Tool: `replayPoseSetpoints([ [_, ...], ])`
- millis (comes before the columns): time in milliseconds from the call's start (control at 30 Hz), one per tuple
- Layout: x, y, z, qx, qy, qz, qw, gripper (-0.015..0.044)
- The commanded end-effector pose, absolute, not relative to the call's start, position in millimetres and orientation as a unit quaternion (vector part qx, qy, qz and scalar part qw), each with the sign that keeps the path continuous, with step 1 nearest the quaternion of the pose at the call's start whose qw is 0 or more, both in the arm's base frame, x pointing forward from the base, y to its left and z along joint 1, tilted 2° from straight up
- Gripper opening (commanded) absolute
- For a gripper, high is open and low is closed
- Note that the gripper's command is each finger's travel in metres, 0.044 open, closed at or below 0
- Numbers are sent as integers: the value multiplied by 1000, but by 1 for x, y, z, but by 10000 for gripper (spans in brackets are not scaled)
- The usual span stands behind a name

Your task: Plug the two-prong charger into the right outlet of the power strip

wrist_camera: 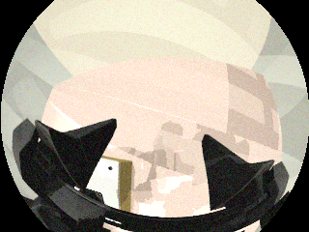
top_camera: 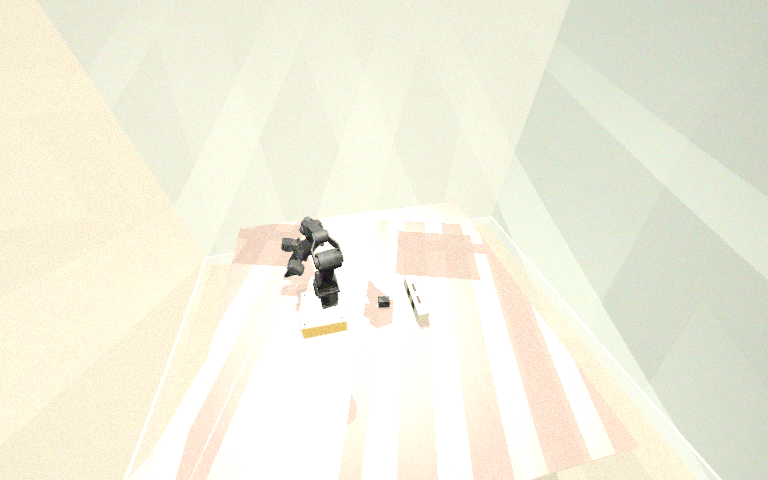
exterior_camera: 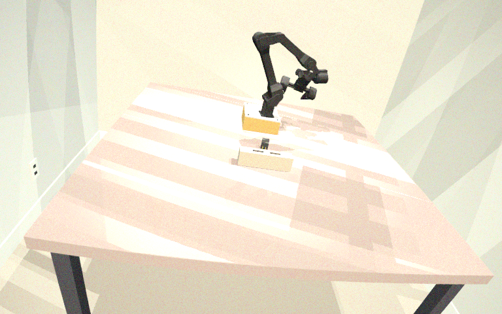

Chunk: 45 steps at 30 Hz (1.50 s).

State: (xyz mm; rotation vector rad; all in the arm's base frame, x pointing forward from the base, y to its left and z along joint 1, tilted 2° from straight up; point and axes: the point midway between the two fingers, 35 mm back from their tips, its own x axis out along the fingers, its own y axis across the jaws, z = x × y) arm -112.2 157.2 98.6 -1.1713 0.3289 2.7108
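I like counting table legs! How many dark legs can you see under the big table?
2. One dark leg is under the table's near left corner, another leg under the near right corner. Any far legs are hidden.

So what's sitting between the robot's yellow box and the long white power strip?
The little black charger lies on the table between the yellow base and the power strip, apart from both. The top view shows it best.
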Motion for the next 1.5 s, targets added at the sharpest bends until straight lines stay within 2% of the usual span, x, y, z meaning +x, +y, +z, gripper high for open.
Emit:
replayPoseSetpoints([
  [0,-103,164,97,-397,132,901,113,440],
  [1467,26,196,80,-363,403,729,419,440],
])
